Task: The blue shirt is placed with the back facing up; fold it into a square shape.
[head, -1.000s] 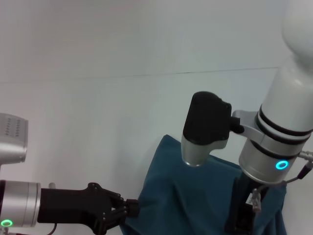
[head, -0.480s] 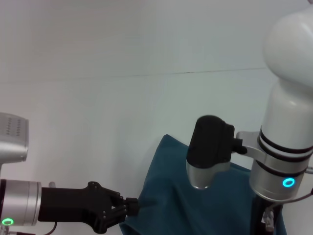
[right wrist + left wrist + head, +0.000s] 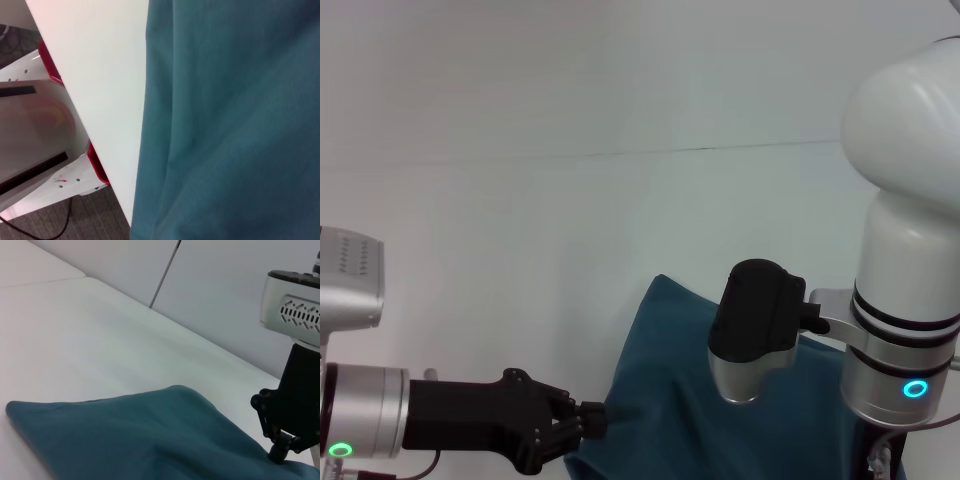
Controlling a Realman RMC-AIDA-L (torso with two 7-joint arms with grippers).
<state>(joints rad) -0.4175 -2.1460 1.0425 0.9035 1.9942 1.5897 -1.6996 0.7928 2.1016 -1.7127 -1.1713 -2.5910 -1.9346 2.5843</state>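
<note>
The white worktop point(image 3: 520, 220) fills most of the head view. The blue shirt point(image 3: 670, 400) is bunched near the worktop's near edge, toward its right side; in the right wrist view the cloth point(image 3: 230, 120) is draped up to, and apparently just over, a worktop edge, though that is hard to judge. The right arm point(image 3: 905, 250) is raised over the shirt's right part; the right gripper's jaws are closed. The left gripper point(image 3: 592, 421) is set low at the shirt's left border, its jaws closed together on a pinch of the cloth.
</note>
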